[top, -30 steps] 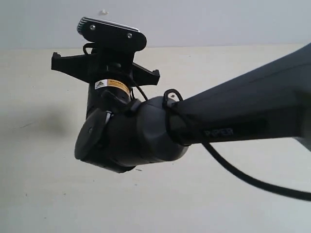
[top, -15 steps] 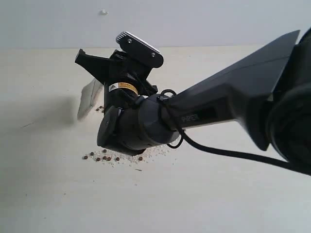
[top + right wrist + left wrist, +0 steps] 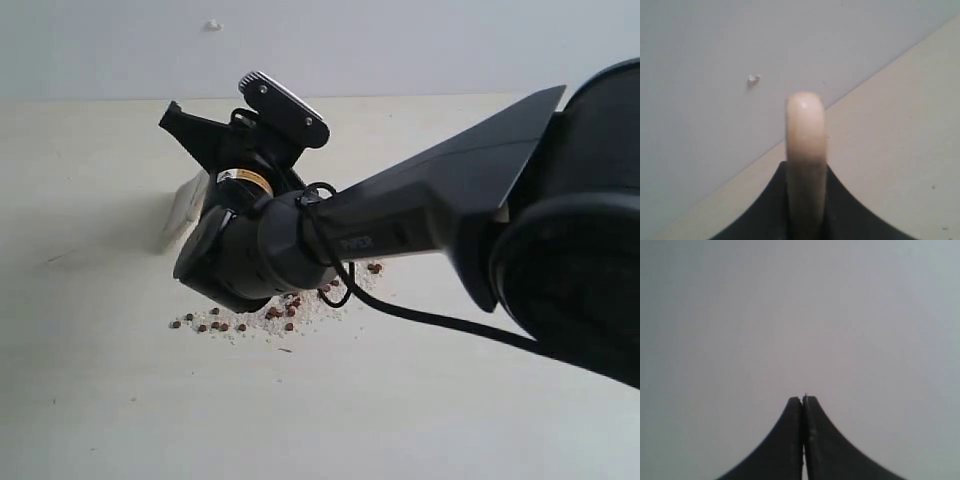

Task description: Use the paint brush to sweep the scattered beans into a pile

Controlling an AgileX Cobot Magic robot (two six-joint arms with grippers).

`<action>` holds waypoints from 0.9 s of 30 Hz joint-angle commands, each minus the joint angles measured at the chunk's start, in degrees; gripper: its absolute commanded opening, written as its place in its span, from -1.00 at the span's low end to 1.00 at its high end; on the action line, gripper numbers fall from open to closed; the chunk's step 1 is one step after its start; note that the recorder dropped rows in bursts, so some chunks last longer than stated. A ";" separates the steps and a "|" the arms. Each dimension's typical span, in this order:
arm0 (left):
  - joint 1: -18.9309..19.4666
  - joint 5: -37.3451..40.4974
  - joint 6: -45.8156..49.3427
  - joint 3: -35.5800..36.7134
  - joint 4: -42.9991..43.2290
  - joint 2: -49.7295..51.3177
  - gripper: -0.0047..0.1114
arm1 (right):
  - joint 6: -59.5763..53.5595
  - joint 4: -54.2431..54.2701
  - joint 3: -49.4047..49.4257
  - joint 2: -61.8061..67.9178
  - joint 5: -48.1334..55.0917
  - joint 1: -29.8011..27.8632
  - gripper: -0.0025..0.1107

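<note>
The right claw (image 3: 806, 172) is clamped on the wooden handle of the paint brush (image 3: 805, 125), whose pale bristles (image 3: 183, 212) slant down toward the tabletop (image 3: 100, 400) at the left of the exterior view. The beans (image 3: 240, 322) lie in a loose band among whitish crumbs near the bristles, partly hidden under the arm. The left claw (image 3: 803, 405) holds nothing, its jaws pressed together.

Counted one paint brush (image 3: 183, 215). Made out over a dozen beans (image 3: 241, 327), with more hidden behind the one arm (image 3: 430, 210).
</note>
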 commanded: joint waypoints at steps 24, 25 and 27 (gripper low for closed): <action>-0.32 0.12 -0.14 -0.02 -0.20 -0.21 -0.92 | -33.60 27.55 -0.52 -4.62 -13.30 -0.21 -0.96; -0.32 0.12 -0.14 -0.02 -0.20 -0.21 -0.92 | -34.48 27.55 -0.52 -4.62 -13.30 -0.21 -0.96; -0.32 0.12 -0.14 -0.02 -0.20 -0.21 -0.92 | -36.81 27.55 -0.52 -4.72 -13.30 -0.21 -0.96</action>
